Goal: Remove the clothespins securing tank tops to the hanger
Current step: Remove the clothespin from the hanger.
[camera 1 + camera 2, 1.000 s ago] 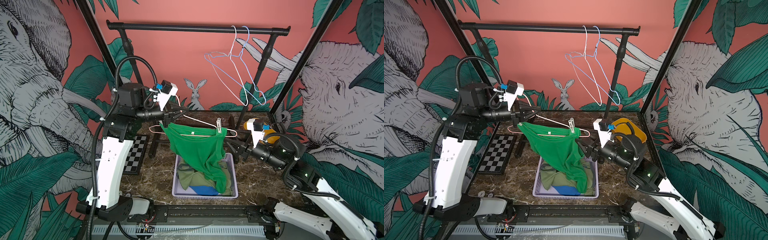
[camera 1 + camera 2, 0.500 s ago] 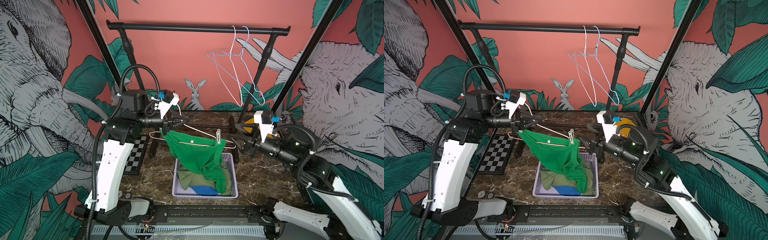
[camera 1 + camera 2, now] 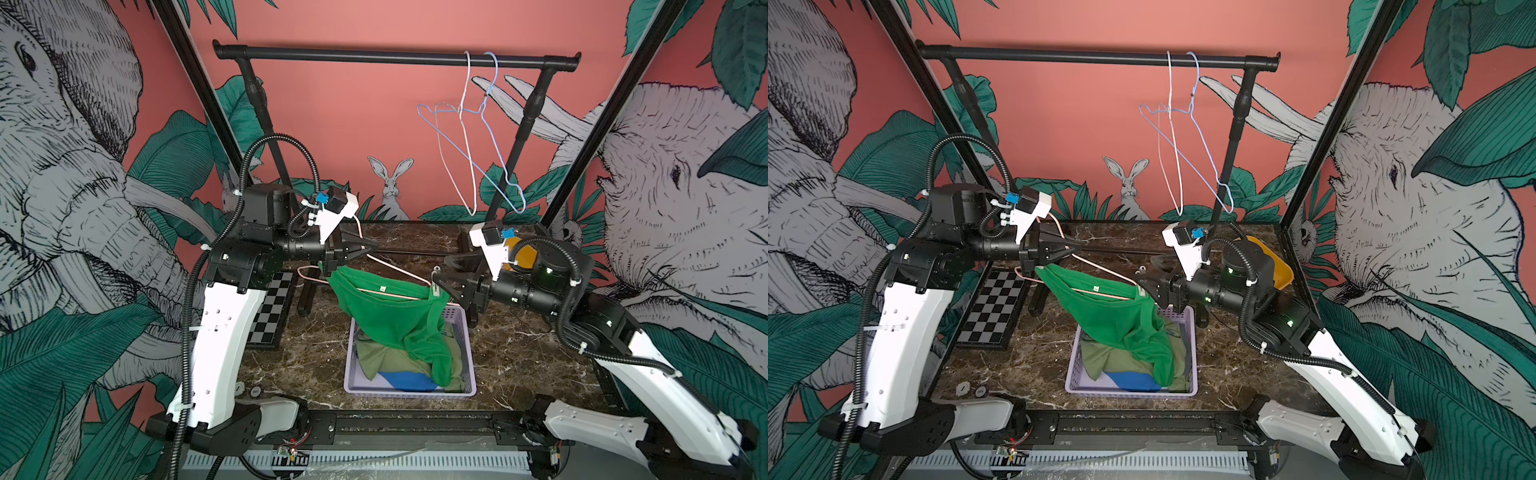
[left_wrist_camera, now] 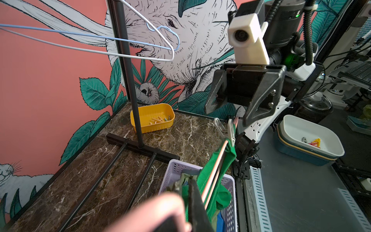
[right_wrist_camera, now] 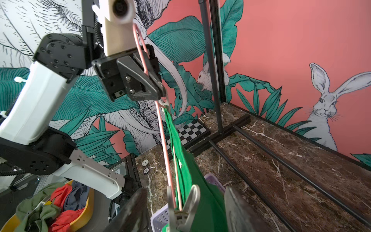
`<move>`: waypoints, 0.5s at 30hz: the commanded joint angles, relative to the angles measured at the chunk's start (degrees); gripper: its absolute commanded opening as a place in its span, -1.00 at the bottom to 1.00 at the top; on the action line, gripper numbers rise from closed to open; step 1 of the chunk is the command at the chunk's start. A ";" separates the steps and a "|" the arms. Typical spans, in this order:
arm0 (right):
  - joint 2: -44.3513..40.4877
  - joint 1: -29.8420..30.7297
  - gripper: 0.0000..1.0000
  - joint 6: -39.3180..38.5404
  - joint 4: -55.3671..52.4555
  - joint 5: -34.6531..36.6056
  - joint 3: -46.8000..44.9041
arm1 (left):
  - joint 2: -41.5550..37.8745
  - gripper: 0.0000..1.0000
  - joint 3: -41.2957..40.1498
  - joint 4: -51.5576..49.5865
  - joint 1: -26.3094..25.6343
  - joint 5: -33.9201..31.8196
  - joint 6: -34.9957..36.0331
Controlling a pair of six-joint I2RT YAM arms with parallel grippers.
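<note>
A bright green tank top (image 3: 399,320) hangs from a pink wire hanger (image 3: 395,270) above a lavender basket (image 3: 348,365). My left gripper (image 3: 365,249) is shut on the hanger near its hook. A white clothespin (image 3: 434,282) pins the top at the hanger's right end. My right gripper (image 5: 184,204) is open, with a finger on each side of the clothespin (image 5: 183,209) and a gap to both. The left wrist view shows the same clothespin (image 4: 225,129) just under my right gripper (image 4: 228,112). An olive top (image 3: 374,357) and a blue top (image 3: 403,380) lie in the basket.
Two bare wire hangers (image 3: 469,124) hang on the black rail (image 3: 395,56) at the back right. The rail's post and foot bars cross the marble table. A yellow bin (image 4: 150,122) holding clothespins sits at the back right, and a checkerboard (image 3: 272,307) lies at the left.
The left arm has lowered the hanger and the green top towards the basket. The right gripper has moved left and up, and now sits around the clothespin at the hanger's right end.
</note>
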 commanded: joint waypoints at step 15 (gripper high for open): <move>1.35 -0.51 -0.01 1.18 3.00 -4.70 -0.68 | -0.95 -1.00 1.55 -2.66 -0.55 2.09 3.83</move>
